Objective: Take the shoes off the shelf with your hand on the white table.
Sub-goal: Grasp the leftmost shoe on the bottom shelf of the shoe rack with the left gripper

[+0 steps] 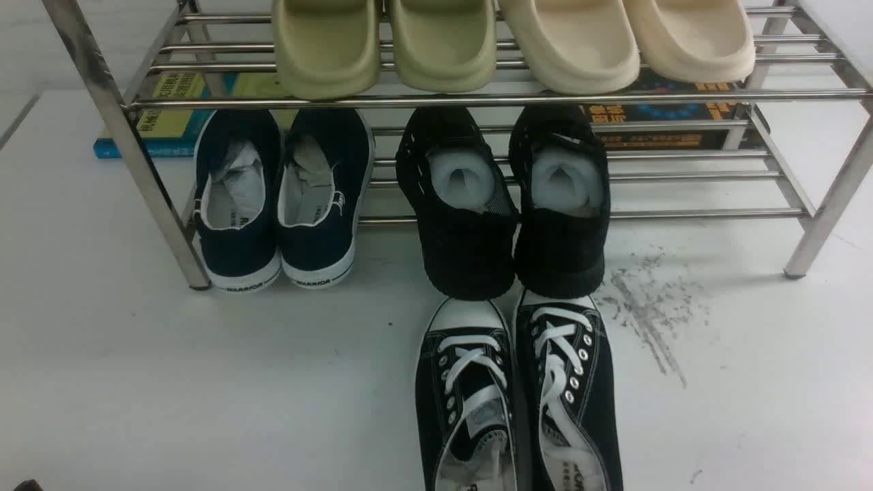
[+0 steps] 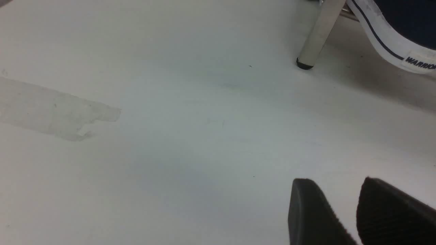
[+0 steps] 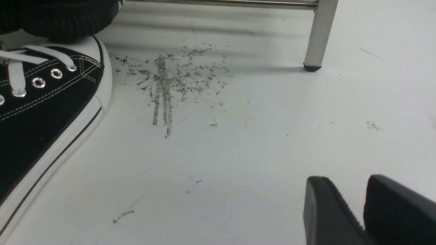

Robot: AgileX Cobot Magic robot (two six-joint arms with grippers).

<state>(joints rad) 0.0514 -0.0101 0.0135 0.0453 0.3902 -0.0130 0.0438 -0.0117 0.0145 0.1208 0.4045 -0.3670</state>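
Observation:
The pair of navy-blue shoes (image 1: 279,204) with white "WARRIOR" soles stands on the lower tier of the steel shelf (image 1: 477,100), at its left end, heels toward me and paper inside. One heel shows in the left wrist view (image 2: 391,44) beside a shelf leg (image 2: 320,34). My left gripper (image 2: 337,183) is low over the white table (image 1: 170,382), short of that leg, half open and empty. My right gripper (image 3: 347,182) is partly open and empty over the table near the right shelf leg (image 3: 320,34). Only the tip of my left gripper shows in the front view.
Black mesh shoes (image 1: 505,204) sit on the lower tier to the right. Black lace-up sneakers (image 1: 518,402) stand on the table in front of them, next to grey scuff marks (image 1: 648,307). Green and cream slippers (image 1: 511,41) fill the top tier. Books (image 1: 170,123) lie behind.

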